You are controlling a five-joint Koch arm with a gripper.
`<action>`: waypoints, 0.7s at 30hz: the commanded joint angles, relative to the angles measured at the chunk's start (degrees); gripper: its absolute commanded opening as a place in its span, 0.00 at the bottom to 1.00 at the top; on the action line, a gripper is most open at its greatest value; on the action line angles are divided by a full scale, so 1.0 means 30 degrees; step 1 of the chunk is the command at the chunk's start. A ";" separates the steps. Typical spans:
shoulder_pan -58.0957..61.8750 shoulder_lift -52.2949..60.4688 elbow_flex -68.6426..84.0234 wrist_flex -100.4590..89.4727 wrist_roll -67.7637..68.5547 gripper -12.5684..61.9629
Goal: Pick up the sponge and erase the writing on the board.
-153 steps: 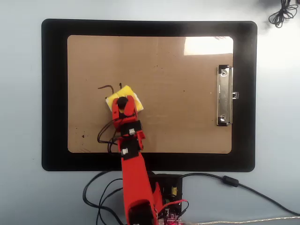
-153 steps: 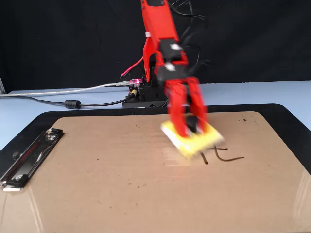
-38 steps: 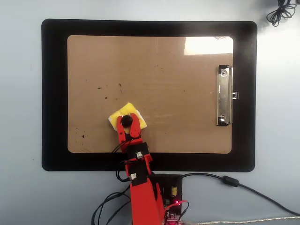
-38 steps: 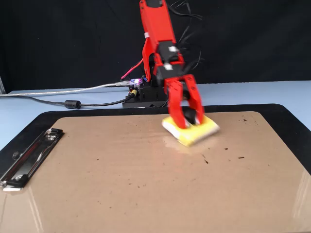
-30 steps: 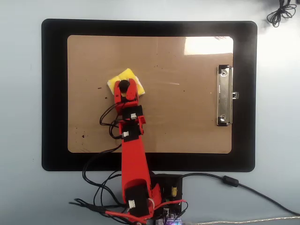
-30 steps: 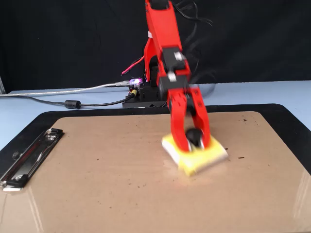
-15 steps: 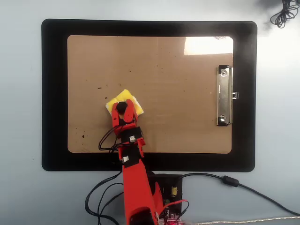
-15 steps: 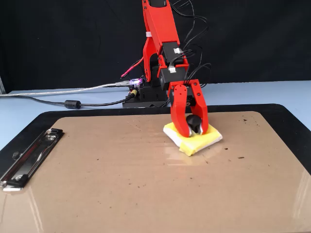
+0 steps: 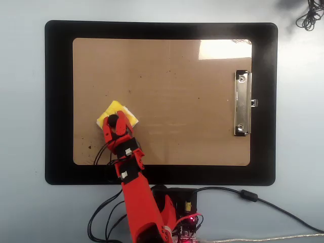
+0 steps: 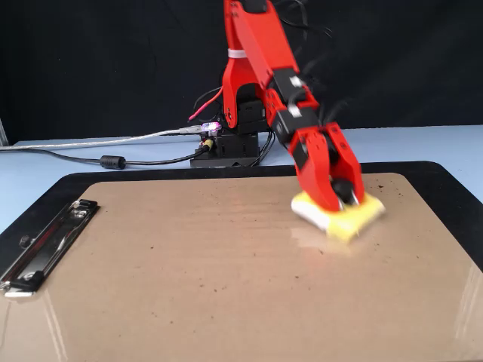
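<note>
The yellow sponge (image 9: pixel 115 112) (image 10: pixel 343 216) lies flat on the tan board (image 9: pixel 177 76) (image 10: pixel 189 279), in its lower left part in the overhead view and at the right in the fixed view. My red gripper (image 9: pixel 116 122) (image 10: pixel 339 194) is shut on the sponge's black knob and presses it down. No writing shows on the board; only small dark specks (image 9: pixel 90 147) remain. The fixed view is blurred around the gripper.
The board rests on a larger black mat (image 9: pixel 58 101) (image 10: pixel 75 185). A silver clip (image 9: pixel 242 103) (image 10: pixel 41 245) sits on the board's right end in the overhead view. My arm's base with its electronics and cables (image 9: pixel 182 207) (image 10: pixel 226 143) stands by the mat's edge.
The gripper has slid the sponge across the board, toward the left in the overhead view and toward the right in the fixed view. Five seconds ago some strokes of writing still showed; they are gone.
</note>
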State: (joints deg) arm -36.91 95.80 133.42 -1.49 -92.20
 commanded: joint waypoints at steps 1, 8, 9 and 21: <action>-0.0820 0.0059 -0.0234 -0.0498 -0.0791 0.06; -0.0293 -0.7910 -0.7969 -0.0615 -0.0938 0.06; -0.0029 -0.8350 -0.8584 -0.0615 -0.0938 0.06; 0.1348 0.4717 0.2227 0.2109 -0.0938 0.06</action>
State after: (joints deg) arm -32.43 106.35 141.42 1.85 -93.69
